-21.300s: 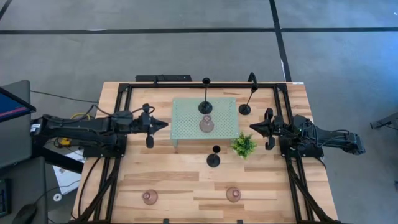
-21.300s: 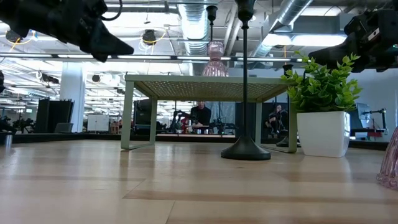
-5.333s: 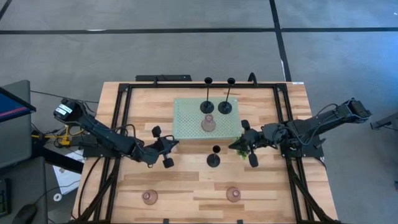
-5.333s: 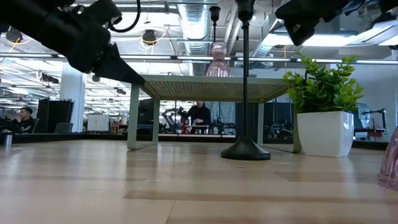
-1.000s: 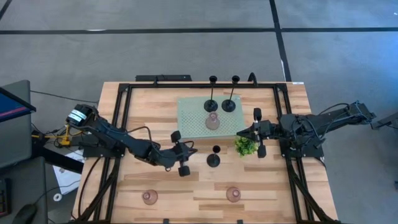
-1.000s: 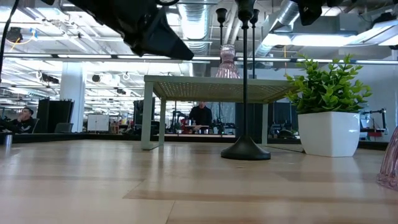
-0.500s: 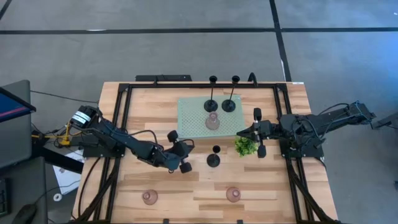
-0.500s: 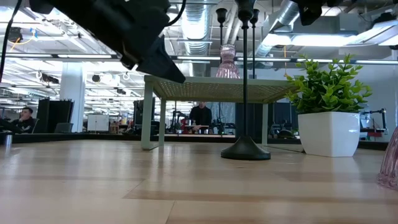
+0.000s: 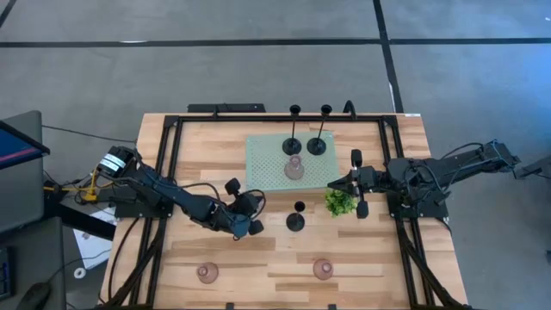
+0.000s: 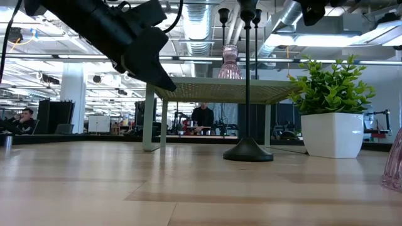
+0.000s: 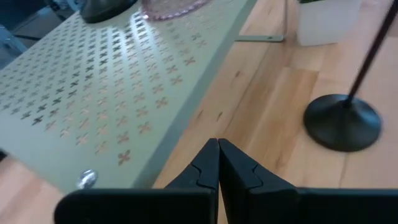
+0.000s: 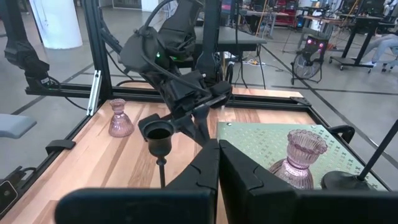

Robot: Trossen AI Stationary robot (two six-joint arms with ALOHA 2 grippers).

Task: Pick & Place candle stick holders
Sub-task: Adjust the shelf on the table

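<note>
A pale green perforated tray (image 9: 267,155) stands at the table's far middle. Two black candle stick holders (image 9: 293,145) (image 9: 317,145) and one pinkish holder (image 9: 294,168) stand on it. A third black holder (image 9: 295,222) stands on its disc base on the table, in front of the tray. Two pinkish holders (image 9: 207,273) (image 9: 323,269) stand near the near edge. My left gripper (image 9: 259,199) is shut and empty, just off the tray's near left corner (image 11: 93,177), left of the black holder (image 11: 342,121). My right gripper (image 9: 332,186) is shut and empty, above the small plant.
A small green plant in a white pot (image 9: 339,202) stands at the tray's near right corner, right under my right gripper. The black frame rails (image 9: 168,172) run along both table sides. Bare wood lies between the black holder and the two pinkish holders.
My left gripper has gone down and a little toward the table's middle and near edge, closer to the black holder on the table, and has rolled somewhat about its own axis. A second black holder has gone from the table onto the tray, and my right gripper has gone up and toward the table's middle.
</note>
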